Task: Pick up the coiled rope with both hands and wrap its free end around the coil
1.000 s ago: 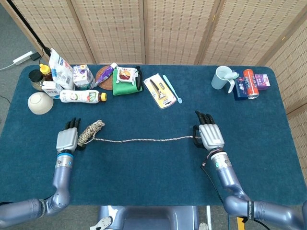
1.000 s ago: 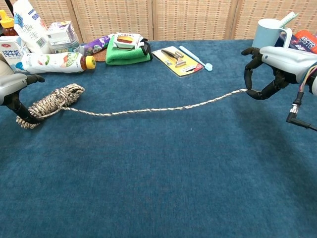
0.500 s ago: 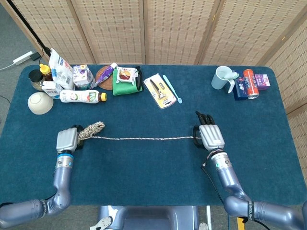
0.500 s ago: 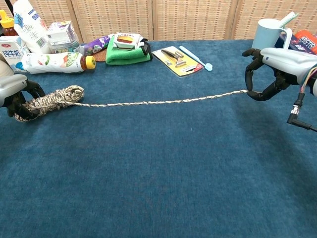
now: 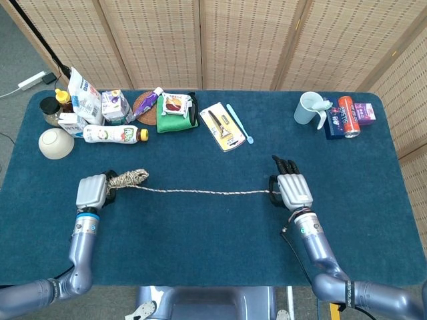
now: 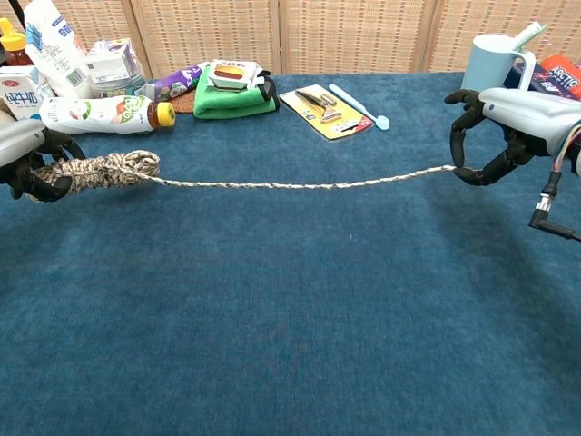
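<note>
The coiled rope (image 5: 127,179) (image 6: 104,170), speckled beige, is gripped at its left end by my left hand (image 5: 92,191) (image 6: 29,154) and lifted off the blue table (image 5: 213,233). Its free end (image 5: 200,192) (image 6: 300,185) stretches taut to the right, hanging just above the cloth. My right hand (image 5: 292,189) (image 6: 508,123) pinches the tip of that strand between its dark fingers (image 6: 472,173), palm down, at the table's right middle.
Along the back left stand a bowl (image 5: 56,143), cartons and a lying bottle (image 5: 113,134) (image 6: 100,114), then a green cloth (image 5: 175,115) and a carded tool (image 5: 221,125). A mug (image 5: 310,108) and can (image 5: 348,116) sit at the back right.
My left hand closed around the coil's end and raised it off the table, turning it level. The strand pulled straight. The right hand stayed put.
</note>
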Action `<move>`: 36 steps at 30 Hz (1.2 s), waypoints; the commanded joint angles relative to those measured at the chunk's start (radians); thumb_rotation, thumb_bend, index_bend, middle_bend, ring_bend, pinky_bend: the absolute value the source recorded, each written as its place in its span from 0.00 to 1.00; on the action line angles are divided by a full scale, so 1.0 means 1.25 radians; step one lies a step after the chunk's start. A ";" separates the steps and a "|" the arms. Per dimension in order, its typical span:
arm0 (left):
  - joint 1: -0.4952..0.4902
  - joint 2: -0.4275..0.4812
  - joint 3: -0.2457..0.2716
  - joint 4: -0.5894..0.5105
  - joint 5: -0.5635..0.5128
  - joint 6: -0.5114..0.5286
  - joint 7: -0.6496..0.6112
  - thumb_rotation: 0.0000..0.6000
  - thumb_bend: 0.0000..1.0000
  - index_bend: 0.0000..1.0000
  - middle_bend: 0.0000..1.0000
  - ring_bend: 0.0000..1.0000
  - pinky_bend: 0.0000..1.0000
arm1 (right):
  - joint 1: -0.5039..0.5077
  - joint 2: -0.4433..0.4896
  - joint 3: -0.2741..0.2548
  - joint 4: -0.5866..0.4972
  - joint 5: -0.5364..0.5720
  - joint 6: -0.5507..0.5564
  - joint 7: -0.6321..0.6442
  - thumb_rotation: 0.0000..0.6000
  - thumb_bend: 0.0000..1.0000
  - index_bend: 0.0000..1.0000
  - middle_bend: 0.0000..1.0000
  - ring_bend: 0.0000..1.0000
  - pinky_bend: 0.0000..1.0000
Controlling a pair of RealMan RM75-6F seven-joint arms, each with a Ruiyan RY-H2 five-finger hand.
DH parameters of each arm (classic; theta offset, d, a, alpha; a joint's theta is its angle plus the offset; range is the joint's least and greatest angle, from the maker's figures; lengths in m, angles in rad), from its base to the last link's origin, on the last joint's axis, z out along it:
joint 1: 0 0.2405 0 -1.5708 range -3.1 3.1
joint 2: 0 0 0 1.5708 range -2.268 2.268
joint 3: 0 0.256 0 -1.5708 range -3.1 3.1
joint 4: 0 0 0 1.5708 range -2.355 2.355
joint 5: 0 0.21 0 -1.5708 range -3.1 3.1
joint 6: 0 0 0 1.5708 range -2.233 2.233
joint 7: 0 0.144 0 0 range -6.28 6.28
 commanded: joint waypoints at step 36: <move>-0.130 0.116 0.074 0.006 0.300 -0.159 0.120 1.00 0.62 0.51 0.43 0.53 0.65 | 0.191 0.336 0.244 -0.363 0.323 -0.099 0.027 1.00 0.50 0.65 0.00 0.00 0.00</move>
